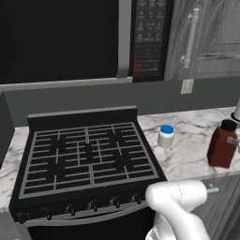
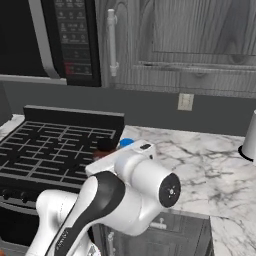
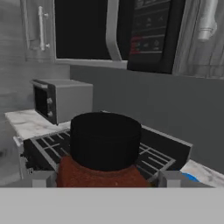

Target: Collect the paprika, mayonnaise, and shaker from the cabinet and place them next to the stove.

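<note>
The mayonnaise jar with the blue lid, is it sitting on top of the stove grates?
No, the mayonnaise stands on the marble counter just right of the stove.

Base views flank stove (image 1: 89,154); hand view close.

Paprika (image 2: 104,148) mostly hidden behind arm, mid frame; mayonnaise (image 2: 126,143) lid just peeks; gripper (image 1: 236,140) near the middle.

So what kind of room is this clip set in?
A rendered kitchen: a black gas stove set into a marble counter, a microwave mounted above it, and grey wood-grain cabinets on the wall.
</note>
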Motion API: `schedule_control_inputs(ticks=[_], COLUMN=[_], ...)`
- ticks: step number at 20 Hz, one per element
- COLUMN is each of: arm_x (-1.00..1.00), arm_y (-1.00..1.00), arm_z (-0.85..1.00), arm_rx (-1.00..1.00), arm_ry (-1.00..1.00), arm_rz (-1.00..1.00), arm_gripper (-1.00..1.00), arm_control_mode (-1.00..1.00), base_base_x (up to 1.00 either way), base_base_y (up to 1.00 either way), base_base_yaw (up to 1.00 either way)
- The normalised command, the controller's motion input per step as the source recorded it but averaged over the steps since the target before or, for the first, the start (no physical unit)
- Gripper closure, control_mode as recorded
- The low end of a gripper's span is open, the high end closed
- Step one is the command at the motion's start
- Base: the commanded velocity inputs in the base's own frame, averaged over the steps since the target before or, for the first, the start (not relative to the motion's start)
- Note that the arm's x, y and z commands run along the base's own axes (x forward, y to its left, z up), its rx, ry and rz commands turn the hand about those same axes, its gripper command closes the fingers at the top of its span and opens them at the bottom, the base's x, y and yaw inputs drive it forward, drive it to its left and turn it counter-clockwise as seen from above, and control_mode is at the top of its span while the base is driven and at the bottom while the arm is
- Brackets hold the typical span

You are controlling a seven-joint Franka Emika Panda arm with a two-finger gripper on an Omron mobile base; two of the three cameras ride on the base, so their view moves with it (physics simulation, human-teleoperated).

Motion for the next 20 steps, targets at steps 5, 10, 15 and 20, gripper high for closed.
schedule_control_inputs(ticks=[5,10,15,20], arm_x=[0.45,0.18,0.15,0.42], arm_y=[0.08,0.07,0.03,0.36], arm_z=[-0.22,-0.32,-0.35,-0.20], arm_rx=[0.00,-0.01,-0.04,-0.02], arm_ry=[-0.02,-0.02,0.00,0.00], arm_rz=[0.22,0.15,0.10,0.01], arm_gripper=[1.00,1.00,1.00,1.00], arm_control_mode=[-1.00,-1.00,-1.00,-1.00], base_base_x=[0.00,0.00,0.00,0.00], base_base_y=[0.00,0.00,0.00,0.00], base_base_yaw=[0.00,0.00,0.00,0.00])
